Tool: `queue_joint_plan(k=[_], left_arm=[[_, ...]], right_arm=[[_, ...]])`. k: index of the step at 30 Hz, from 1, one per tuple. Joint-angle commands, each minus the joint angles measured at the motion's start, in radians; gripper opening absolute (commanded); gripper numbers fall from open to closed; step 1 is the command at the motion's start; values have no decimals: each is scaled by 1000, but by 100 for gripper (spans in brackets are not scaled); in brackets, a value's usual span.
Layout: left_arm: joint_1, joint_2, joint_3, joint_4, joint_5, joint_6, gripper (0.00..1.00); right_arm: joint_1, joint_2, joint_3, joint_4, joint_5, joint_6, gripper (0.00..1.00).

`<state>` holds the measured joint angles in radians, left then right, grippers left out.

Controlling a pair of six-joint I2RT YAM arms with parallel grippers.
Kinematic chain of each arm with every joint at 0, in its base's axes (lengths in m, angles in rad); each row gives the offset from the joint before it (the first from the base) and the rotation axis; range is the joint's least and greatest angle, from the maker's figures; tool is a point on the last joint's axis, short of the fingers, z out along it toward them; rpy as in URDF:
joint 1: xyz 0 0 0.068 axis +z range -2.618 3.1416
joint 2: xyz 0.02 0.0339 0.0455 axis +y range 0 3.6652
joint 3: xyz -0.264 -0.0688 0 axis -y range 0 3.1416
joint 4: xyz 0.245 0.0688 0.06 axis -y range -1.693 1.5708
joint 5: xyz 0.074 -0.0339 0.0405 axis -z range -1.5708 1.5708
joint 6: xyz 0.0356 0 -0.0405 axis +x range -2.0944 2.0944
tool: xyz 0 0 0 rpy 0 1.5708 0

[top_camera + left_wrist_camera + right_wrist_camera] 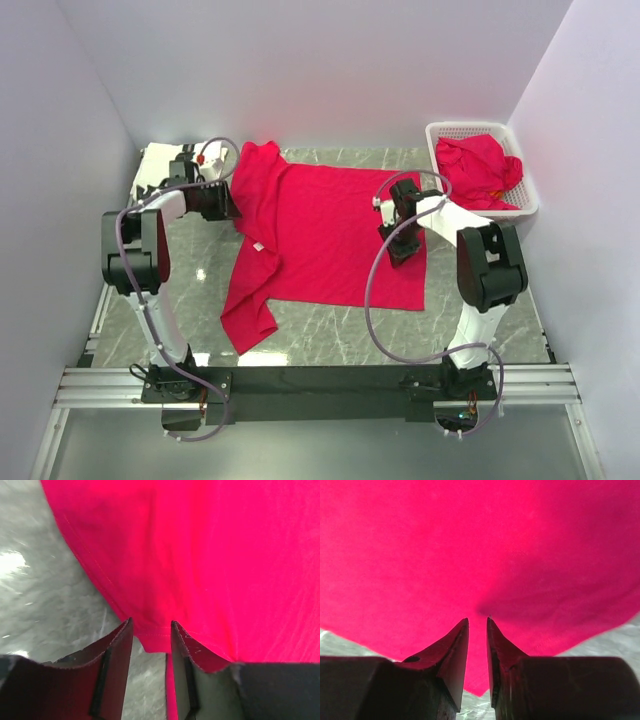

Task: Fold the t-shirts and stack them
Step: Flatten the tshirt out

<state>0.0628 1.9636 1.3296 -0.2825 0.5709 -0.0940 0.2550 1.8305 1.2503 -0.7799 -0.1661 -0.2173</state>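
Observation:
A bright red t-shirt point(320, 230) lies spread flat on the marble table, one sleeve point(247, 322) trailing toward the near left. My left gripper point(230, 203) is at the shirt's left edge. In the left wrist view its jaws point(151, 625) stand apart, with the shirt's stitched hem point(150, 632) lying between the tips. My right gripper point(399, 243) is low on the shirt's right side. Its jaws point(478, 619) are nearly together, red cloth point(470, 555) fills the narrow gap, and a shadow lies at the tips. More red t-shirt cloth point(478, 168) is bunched in the basket.
A white lattice basket point(523, 205) stands at the back right by the wall. Something white point(152, 160) lies at the back left, partly behind the left arm. Walls close in the left, back and right sides. Bare marble point(340, 340) shows near the arm bases.

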Motion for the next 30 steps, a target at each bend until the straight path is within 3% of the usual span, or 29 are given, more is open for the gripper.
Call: queue_joint_plan(k=[1, 11, 20, 23, 24, 26, 30], left_arm=[[-12, 52, 34, 6, 46, -49, 41], [57, 153, 132, -153, -161, 11, 27], [137, 118, 216, -239, -318, 209, 22], [141, 84, 215, -233, -185, 226, 25], [143, 55, 204, -222, -40, 229, 28], [118, 32, 169, -210, 59, 203, 28], [42, 11, 126, -150, 153, 114, 30]], right_arm=[[4, 35, -9, 19, 22, 16, 28], [-16, 118, 20, -32, 141, -14, 15], [-60, 128, 67, -47, 234, -70, 13], [-62, 125, 92, -62, 211, -82, 12], [-62, 122, 101, -67, 200, -83, 12], [-60, 122, 109, -70, 183, -80, 12], [-62, 124, 109, -76, 177, -76, 11]])
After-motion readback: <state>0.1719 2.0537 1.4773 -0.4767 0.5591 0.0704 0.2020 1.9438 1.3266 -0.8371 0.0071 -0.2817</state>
